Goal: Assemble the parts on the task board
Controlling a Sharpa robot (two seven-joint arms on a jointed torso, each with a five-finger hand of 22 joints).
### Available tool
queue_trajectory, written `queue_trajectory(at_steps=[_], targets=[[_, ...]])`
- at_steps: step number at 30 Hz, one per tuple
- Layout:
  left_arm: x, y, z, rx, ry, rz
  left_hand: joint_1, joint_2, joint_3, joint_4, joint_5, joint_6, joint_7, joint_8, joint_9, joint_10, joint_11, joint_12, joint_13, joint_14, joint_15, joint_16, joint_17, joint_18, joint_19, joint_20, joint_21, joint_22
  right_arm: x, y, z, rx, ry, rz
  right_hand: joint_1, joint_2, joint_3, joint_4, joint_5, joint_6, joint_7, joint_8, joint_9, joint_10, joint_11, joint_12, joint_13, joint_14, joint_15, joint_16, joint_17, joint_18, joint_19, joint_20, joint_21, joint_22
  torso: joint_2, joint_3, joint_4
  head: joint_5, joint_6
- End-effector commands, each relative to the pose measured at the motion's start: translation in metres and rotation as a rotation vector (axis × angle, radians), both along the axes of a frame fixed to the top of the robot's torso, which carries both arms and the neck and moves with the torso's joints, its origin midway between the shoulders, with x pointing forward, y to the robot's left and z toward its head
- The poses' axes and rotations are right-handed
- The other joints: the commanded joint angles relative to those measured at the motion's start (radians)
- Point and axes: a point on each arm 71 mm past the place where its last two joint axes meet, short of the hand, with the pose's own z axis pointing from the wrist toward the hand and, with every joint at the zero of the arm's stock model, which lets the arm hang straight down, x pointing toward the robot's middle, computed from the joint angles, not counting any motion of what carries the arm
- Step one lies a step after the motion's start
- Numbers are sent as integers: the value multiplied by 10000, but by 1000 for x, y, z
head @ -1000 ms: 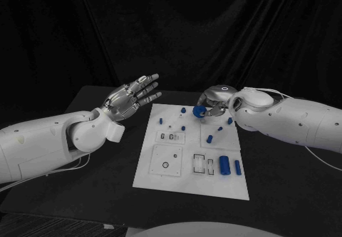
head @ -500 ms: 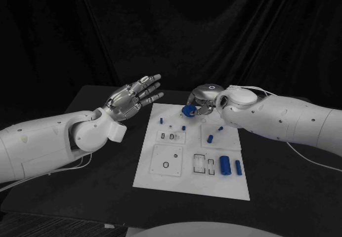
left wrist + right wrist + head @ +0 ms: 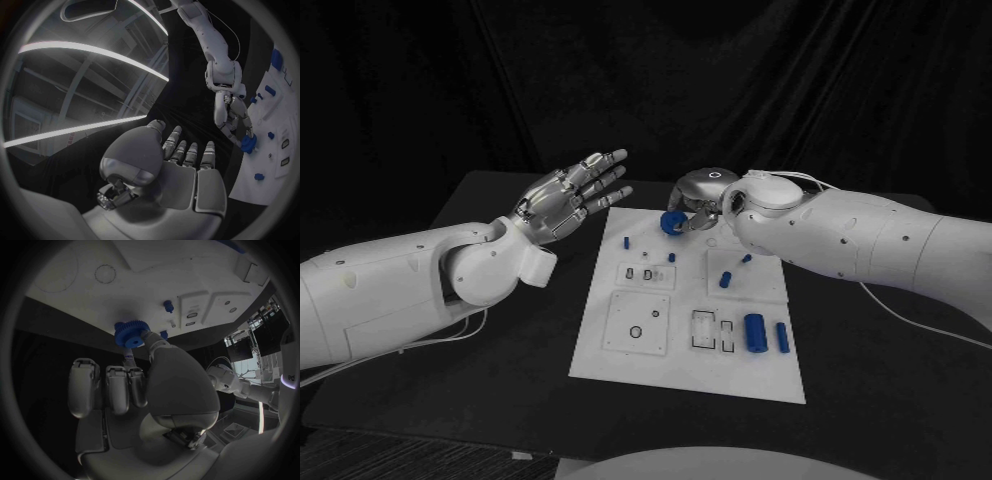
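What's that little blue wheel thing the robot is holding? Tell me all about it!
It is a small blue gear, round, with tiny teeth all around its rim and a hole in its middle. It looks like plastic. The right hand pinches it between its fingers and holds it over the far end of the white task board, near some small blue pegs standing there.

You've got one white board [image 3: 689,330], one blue gear [image 3: 674,224], two big blue cylinders [image 3: 756,334] lower right, and about six small blue pegs [image 3: 726,281] across the upper half.
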Motion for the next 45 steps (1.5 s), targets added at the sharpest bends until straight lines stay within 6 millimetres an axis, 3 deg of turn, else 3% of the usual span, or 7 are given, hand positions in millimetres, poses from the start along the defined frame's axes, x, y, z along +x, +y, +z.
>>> queue_trajectory(at_steps=[1,7,26,32,34,40,45], targets=[[-1,-2,1,-135,-45,-140,120,-16,321,-13,177,71,-29,182,170,-24,134,250,74,38,165,-83,-64,31,45,80,-119,-65,0,2,-3,-59,68,70,134,383,291,-89,-18,650,-29,504,640,1022,72,166,2640,1030,34,199,2687,-289,109,37,42,1991,15,6,31,-22,19],[-1,-2,1,-119,-33,-148,118,-19,329,-16,180,69,-26,185,169,-17,142,270,78,39,166,-82,-63,31,45,84,-119,-65,-1,8,-5,-85,158,141,123,381,289,-96,-37,622,-14,476,634,1022,84,166,2640,1030,57,199,2687,-284,95,55,20,1982,30,2,68,-53,15],[1,-5,0,-97,-2,-237,116,-21,346,-22,188,64,-17,189,169,-5,157,297,83,38,164,-83,-64,30,45,89,-120,-66,-3,12,-16,-236,478,107,82,385,294,-142,-155,372,30,270,572,1022,91,166,2640,1030,103,199,2687,-265,51,123,-52,1959,10,2,44,-12,-42],[1,-5,0,-88,2,-237,119,-20,357,-28,194,54,-15,188,167,-3,161,295,83,38,164,-84,-64,30,45,91,-119,-65,-3,11,-19,-269,545,51,-12,308,305,-210,-280,-779,156,-471,181,1022,60,166,2640,1030,105,199,2687,-289,126,136,24,2031,11,-1,25,-1,-46],[1,-5,0,-83,3,-232,119,-20,358,-29,195,52,-14,188,167,-3,161,294,82,37,164,-84,-64,30,45,91,-119,-66,-3,10,-19,-259,533,42,-15,303,299,-254,-349,-1181,138,-571,32,1022,53,166,2640,1030,93,199,2687,-281,116,136,-3,2027,13,-5,26,4,-44],[1,-4,0,-76,9,-235,123,-20,369,-37,202,48,-14,188,166,-3,162,288,81,37,165,-84,-64,30,46,92,-119,-65,-3,8,-19,-191,452,64,-68,313,230,-323,-592,-2640,9,-630,-413,1022,-58,166,2640,1030,30,199,2687,-273,108,88,-41,2033,13,2,26,-21,-48],[1,-5,-1,-74,16,-250,134,-19,396,-59,221,40,-13,189,165,-3,165,287,80,37,164,-85,-65,29,44,95,-120,-66,-4,7,-19,-67,311,131,-139,335,145,-332,-865,-3487,-247,-654,-674,1022,-256,166,2640,1030,-121,199,2687,-269,110,-30,-64,2045,12,3,25,-25,-45]])
